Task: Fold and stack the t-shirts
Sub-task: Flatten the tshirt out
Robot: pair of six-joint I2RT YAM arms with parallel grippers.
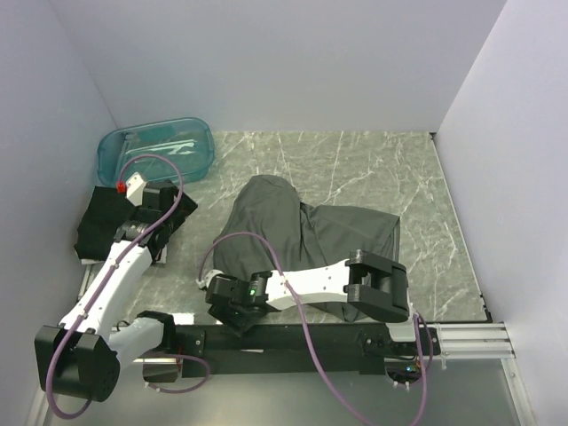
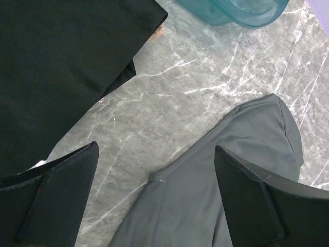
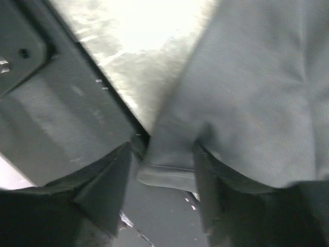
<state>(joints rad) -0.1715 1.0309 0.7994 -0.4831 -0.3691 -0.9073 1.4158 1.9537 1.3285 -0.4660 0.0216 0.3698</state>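
A dark grey t-shirt (image 1: 302, 235) lies crumpled in the middle of the marble table; it also shows in the left wrist view (image 2: 216, 175) and the right wrist view (image 3: 247, 87). A black folded t-shirt (image 1: 99, 222) lies at the left edge, also in the left wrist view (image 2: 56, 67). My left gripper (image 1: 167, 216) is open and empty, hovering between the two shirts (image 2: 157, 150). My right gripper (image 1: 229, 311) is at the grey shirt's near left corner by the table's front edge. Its jaws stand apart, with the shirt's stitched hem (image 3: 169, 172) between them (image 3: 162, 149).
A translucent teal tub (image 1: 158, 148) stands at the back left, its corner in the left wrist view (image 2: 241, 10). A black rail (image 1: 293, 337) runs along the near edge under the right gripper. White walls close in on three sides.
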